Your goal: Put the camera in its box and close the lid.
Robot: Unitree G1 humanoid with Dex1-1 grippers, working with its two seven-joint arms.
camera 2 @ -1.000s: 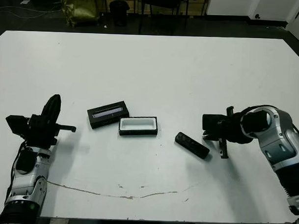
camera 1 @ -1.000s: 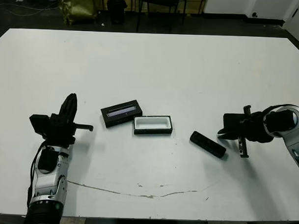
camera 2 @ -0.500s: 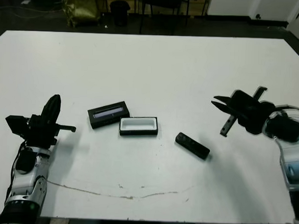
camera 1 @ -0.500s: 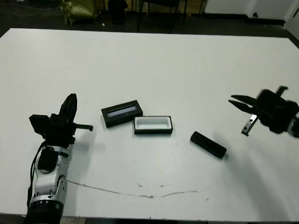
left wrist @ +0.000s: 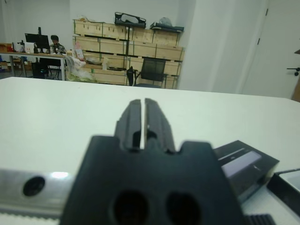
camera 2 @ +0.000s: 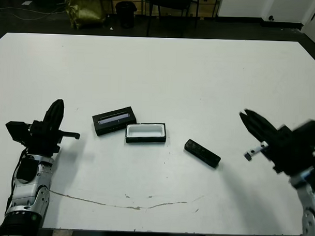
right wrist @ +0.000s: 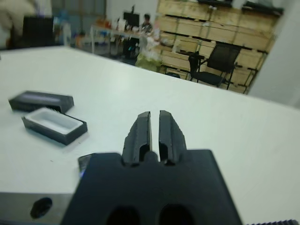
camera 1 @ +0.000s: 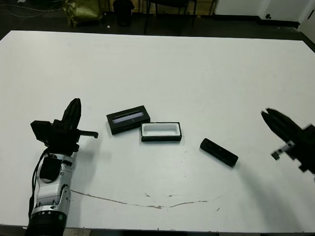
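Step in hand — pick up the camera (camera 1: pixel 219 152). It lies flat on the white tabletop (camera 1: pixel 164 71), slanted, to the right of the box (camera 1: pixel 161 131) and clear of it. The box stands open with its white lining up; the lid (camera 1: pixel 128 118) lies just beside it on its far-left side, grey strip upward.

The right hand (camera 2: pixel 251 121) hangs above the tabletop, well to the right of the camera, holding nothing. Its wrist view shows the two fingers (right wrist: pixel 139 136) pressed nearly together. Spread them before descending, turn the wrist so the fingers straddle the camera's narrow width, and grip near mid-length so the bar does not tip when lifted. The camera is low and glossy, so the fingertips probably need to reach almost to the tabletop.

The left hand (camera 1: pixel 75 109) stands left of the lid, fingers together and empty — it is well placed to handle the lid later.

Hard to make out:
- The right hand is motion-blurred in both eye views.
- In the right wrist view only a corner of the camera shows past the hand's black body.
- The camera's lenses cannot be resolved.
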